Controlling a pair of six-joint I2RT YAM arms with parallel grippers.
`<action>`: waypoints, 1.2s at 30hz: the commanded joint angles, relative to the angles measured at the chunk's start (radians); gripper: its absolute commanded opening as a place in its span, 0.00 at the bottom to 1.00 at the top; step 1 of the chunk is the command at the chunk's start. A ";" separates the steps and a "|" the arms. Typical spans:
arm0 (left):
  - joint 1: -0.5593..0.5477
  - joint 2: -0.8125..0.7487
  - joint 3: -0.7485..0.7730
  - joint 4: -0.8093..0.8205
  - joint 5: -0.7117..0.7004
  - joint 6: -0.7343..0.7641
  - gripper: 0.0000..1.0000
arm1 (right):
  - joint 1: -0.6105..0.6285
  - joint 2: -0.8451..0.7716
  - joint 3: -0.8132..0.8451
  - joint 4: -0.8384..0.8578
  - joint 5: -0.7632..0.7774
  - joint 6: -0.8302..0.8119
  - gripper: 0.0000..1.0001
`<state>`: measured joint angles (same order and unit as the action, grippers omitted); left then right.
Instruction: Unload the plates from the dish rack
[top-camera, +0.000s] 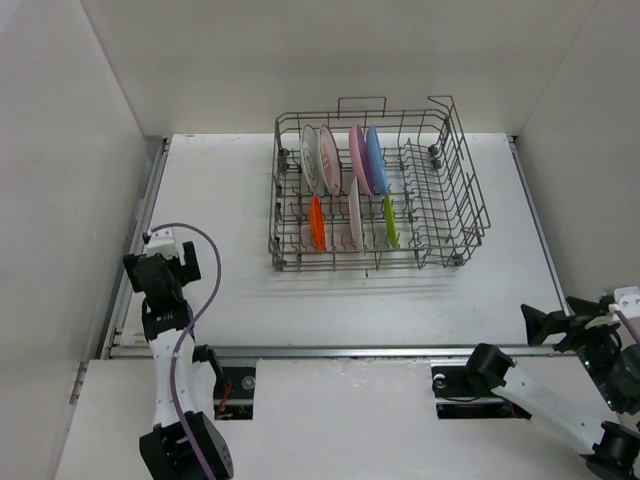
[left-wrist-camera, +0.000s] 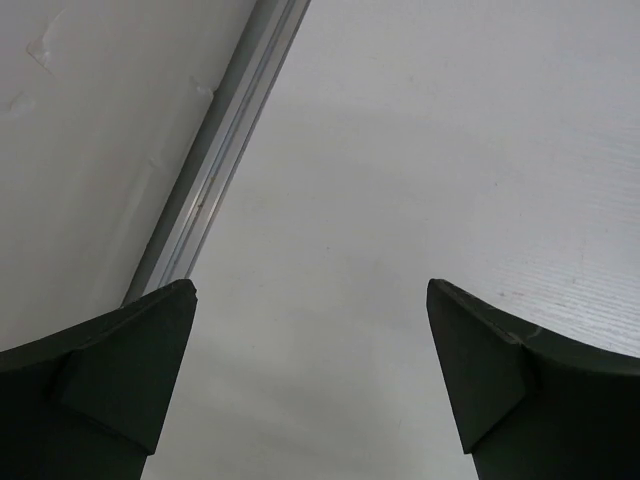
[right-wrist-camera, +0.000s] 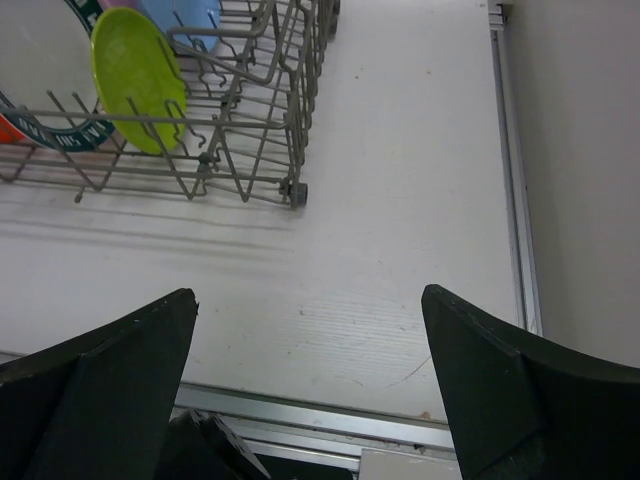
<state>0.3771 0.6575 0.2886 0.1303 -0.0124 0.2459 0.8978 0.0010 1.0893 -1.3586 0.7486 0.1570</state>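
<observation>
A white table (top-camera: 220, 200) is closed in by plain white walls on three sides.

The left gripper (left-wrist-camera: 310, 287) hangs over bare tabletop, its two dark fingers spread wide with nothing between them. Just ahead and to its left, a metal rail (left-wrist-camera: 215, 170) runs along the table's edge. The left wall (left-wrist-camera: 90, 120) rises directly behind the rail, so there is little room on that side. Ahead and to its right the surface lies open.

The right gripper (right-wrist-camera: 308, 292) is also spread wide and holds nothing. Beneath it a second rail (right-wrist-camera: 330, 415) marks the near edge of the table. To its right, a side rail (right-wrist-camera: 510, 180) and the right wall (right-wrist-camera: 590, 150) close off that side. Directly ahead of it is open tabletop.

The dish rack (right-wrist-camera: 262, 120), a grey wire basket, stands ahead and to the left of the right gripper, with its near corner wheel (right-wrist-camera: 294, 190) on the table. It is well apart from the left gripper, ahead and to that gripper's right.

The plates (top-camera: 354, 212) stand upright on edge among the tines. Nearest the right gripper is a lime green plate (right-wrist-camera: 135, 75). A teal-rimmed plate (right-wrist-camera: 40, 70) is beyond it to the left, and an orange plate (top-camera: 317, 222) is further left again. In the far row stand a blue plate (top-camera: 377, 160), a pink plate (top-camera: 357, 158) and two white patterned plates (top-camera: 312, 160).
</observation>
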 joint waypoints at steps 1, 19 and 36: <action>0.006 -0.030 0.021 0.045 0.018 -0.010 1.00 | 0.006 -0.239 0.063 -0.027 0.026 0.030 1.00; 0.006 0.077 0.682 -0.591 0.379 0.092 1.00 | 0.006 0.360 0.398 0.214 -0.106 -0.141 1.00; -0.015 0.419 1.465 -1.383 0.466 0.260 1.00 | 0.006 0.766 0.303 1.006 -0.157 -0.406 1.00</action>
<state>0.3660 1.0729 1.7115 -1.0554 0.4019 0.4057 0.8986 0.6937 1.3548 -0.5613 0.6483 -0.2657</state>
